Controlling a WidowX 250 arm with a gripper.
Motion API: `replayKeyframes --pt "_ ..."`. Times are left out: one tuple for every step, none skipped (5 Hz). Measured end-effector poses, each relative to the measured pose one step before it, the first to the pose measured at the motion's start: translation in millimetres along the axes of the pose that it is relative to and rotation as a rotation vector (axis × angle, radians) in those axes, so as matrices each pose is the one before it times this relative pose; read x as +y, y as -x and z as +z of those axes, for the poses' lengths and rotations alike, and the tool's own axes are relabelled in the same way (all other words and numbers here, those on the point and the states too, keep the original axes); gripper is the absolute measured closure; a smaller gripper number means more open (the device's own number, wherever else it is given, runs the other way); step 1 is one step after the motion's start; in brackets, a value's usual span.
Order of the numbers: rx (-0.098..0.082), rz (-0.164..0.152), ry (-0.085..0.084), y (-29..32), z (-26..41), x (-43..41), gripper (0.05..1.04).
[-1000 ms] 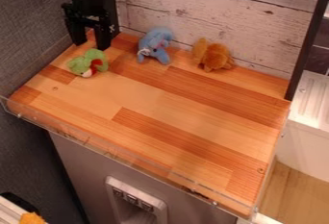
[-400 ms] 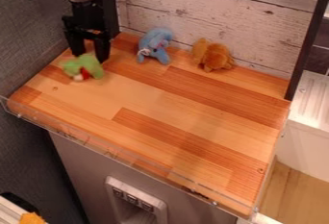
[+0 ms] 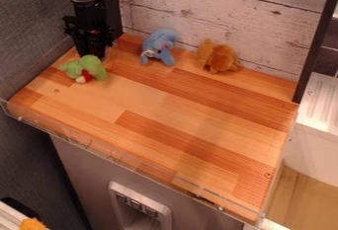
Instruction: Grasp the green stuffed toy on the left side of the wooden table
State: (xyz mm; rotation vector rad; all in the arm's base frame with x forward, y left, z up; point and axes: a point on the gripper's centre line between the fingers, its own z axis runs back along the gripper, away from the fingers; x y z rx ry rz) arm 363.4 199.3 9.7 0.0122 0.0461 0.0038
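Note:
At the upper left, the black gripper [image 3: 92, 55] hangs low over the back left corner of the wooden counter [image 3: 165, 105]. Right in front of its lower end lies a green plush toy [image 3: 94, 66] with red and white parts facing the front. The two overlap in the view, and I cannot tell if they touch. To the right of the gripper, a blue plush toy [image 3: 158, 46] leans near the back wall. Farther right, also by the wall, is a brown-orange plush toy [image 3: 220, 57].
Whitewashed planks [image 3: 224, 14] form the back wall, with a dark post [image 3: 316, 41] at its right end. A low clear rim [image 3: 112, 153] runs along the counter's front edge. A grey wall [image 3: 29, 41] stands close on the left.
The gripper has come down and slightly forward to the green toy, and its outline has become narrower since the previous frame. The green toy has turned and shifted a little toward the front left.

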Motion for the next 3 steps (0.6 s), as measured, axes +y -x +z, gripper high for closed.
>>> replayKeyframes --pt "0.0014 -0.0107 0.0006 -0.21 0.37 -0.58 0.933" --pt "0.0027 -0.0029 0.0013 -0.25 1.08 -0.53 1.021" --pt "0.0026 -0.0001 0.0010 -1.15 -0.58 -3.73 1.028"
